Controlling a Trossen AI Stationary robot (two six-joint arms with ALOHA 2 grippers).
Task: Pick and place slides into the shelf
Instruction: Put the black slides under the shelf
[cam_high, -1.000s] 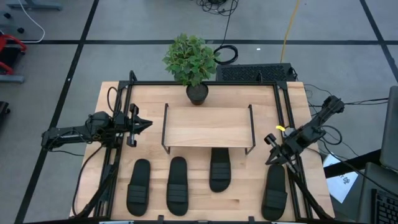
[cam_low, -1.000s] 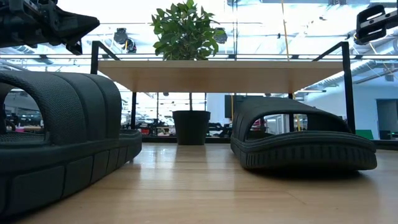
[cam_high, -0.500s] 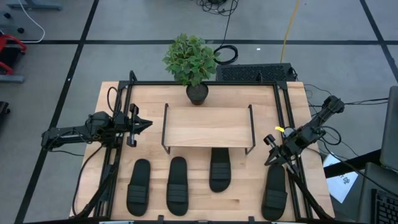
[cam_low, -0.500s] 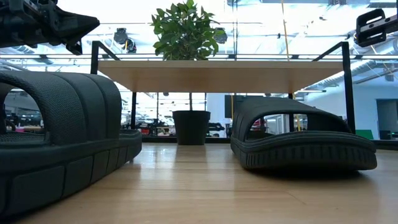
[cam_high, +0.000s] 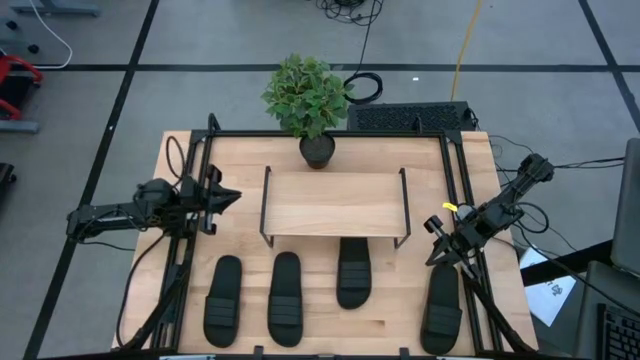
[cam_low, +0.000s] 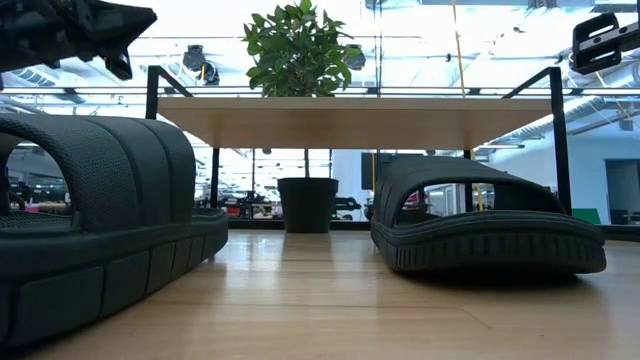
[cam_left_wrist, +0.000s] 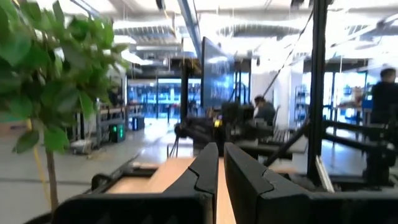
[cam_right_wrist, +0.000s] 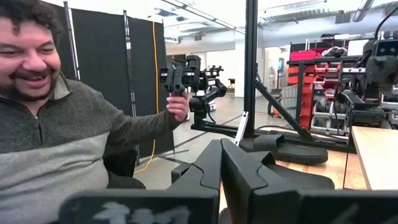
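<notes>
Presently, four slides (cam_high: 285, 298) lay on the tabletop (cam_high: 420, 300) in front of the shelf (cam_high: 335, 204), one (cam_high: 352, 270) with its heel just under the plank. The left gripper (cam_high: 222, 196) hung beside the shelf, the right gripper (cam_high: 438, 246) above the outermost slide (cam_high: 441, 306); both sets of jaws were nearly closed and empty. Each slide appeared light, flexible and grippy; the ribbed strap looked the best hold.

Four matching black ribbed-strap slide sandals sit flat on the tabletop, soles down, lengthwise toward its back edge. Three (cam_high: 222, 300) (cam_high: 285, 298) (cam_high: 441, 307) line up along the front edge. The fourth (cam_high: 352, 271) has its heel tucked under the low shelf with the light wood plank top and black wire frame (cam_high: 334, 203), mid-table.
</notes>
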